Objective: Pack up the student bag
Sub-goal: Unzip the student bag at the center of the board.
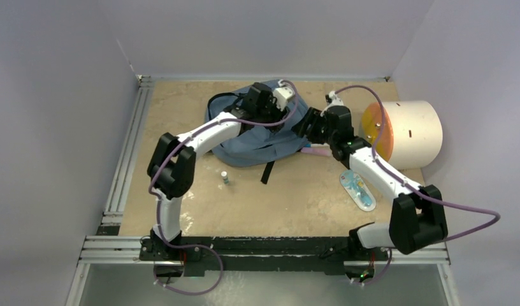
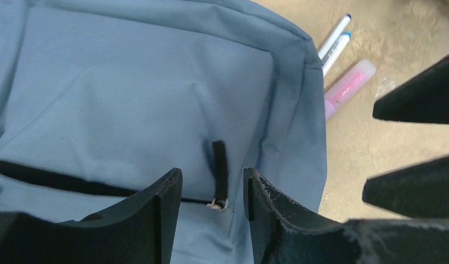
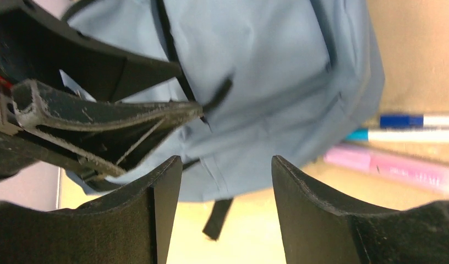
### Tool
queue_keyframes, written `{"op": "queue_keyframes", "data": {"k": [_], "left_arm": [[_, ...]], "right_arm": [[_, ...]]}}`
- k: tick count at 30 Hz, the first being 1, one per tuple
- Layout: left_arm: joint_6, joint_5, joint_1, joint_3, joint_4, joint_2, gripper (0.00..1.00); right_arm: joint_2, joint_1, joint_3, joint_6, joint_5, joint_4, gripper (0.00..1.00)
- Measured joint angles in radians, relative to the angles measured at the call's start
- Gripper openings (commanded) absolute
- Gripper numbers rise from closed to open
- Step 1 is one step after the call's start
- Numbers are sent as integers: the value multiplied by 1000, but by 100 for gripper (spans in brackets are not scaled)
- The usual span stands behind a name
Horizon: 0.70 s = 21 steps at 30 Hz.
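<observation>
tan table (image 1: pixel 296 191). student bag (image 1: pixel 245 148) lies far centre. left gripper (image 2: pixel 211 175), jaws apart, straddles zipper pull (image 2: pixel 219 162); right gripper (image 3: pixel 226 165) spread wide, empty, at bag's right edge. advice: close squarely on pull, drag along zipper line.

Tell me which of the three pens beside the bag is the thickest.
The pink marker. The other two are slim and white: the dark-blue-tipped pen and the light-blue-tipped pen.

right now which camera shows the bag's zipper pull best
Left wrist: the zipper pull lies sharp and whole on the student bag, inside the open left pincer. Right wrist shows it smaller and blurrier. Top external hides it under the arms.
</observation>
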Motion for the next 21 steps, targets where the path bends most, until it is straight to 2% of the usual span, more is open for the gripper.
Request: {"op": "queue_keyframes", "data": {"k": [3,11,21], "left_arm": [[69,-19,-39,34,-18,46,44],[192,-139,-74,143,-49,148,43],[217,-163,-67,154,-119,163,42]], "right_arm": [[-43,0,-79,27,-5,-7,63],[-90,0,-131,34,-28,-7,63],[-99,0,-165,34,-33,-5,62]]}}
